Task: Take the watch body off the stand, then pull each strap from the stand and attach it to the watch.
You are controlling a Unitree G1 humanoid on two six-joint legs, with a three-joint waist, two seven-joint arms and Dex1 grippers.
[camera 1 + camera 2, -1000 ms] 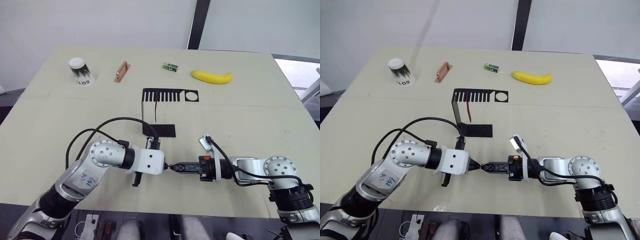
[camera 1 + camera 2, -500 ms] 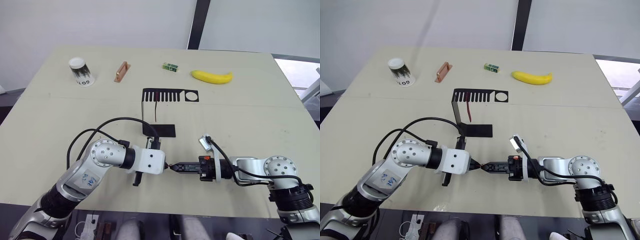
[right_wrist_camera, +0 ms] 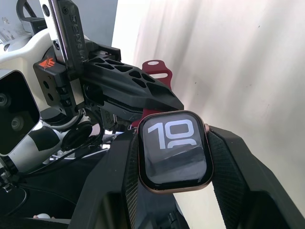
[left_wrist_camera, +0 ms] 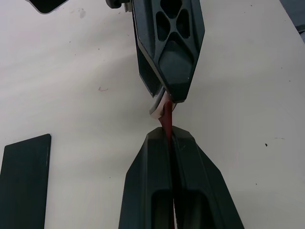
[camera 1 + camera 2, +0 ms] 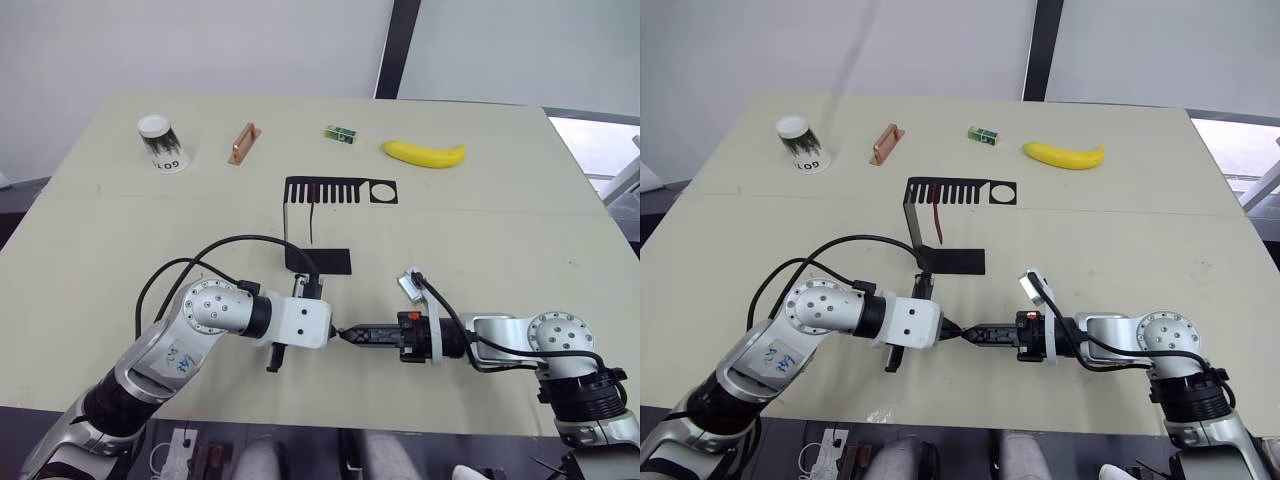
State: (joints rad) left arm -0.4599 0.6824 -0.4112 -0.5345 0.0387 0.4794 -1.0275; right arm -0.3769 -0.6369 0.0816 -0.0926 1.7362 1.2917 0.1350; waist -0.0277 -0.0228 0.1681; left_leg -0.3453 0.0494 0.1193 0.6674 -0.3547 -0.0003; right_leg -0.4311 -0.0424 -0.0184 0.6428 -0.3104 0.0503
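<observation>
Matte beige tabletop (image 5: 520,230) fills the scene, and at its near edge the two grippers meet tip to tip. Left gripper (image 4: 166,136) has its black ribbed fingers pressed shut on a thin dark red strap (image 4: 167,117), whose end touches the watch body (image 3: 174,150), a rounded-square case with glossy dark screen and metallic rim, clamped between the right gripper (image 3: 174,157) fingers. Beyond stands the flat black sheet-metal stand (image 5: 335,190), a second red strap (image 5: 311,222) hanging from its comb slots. Farthest lie a paper cup (image 5: 162,143), copper-coloured block (image 5: 242,143), small green block (image 5: 340,133) and smooth yellow banana (image 5: 424,153)
</observation>
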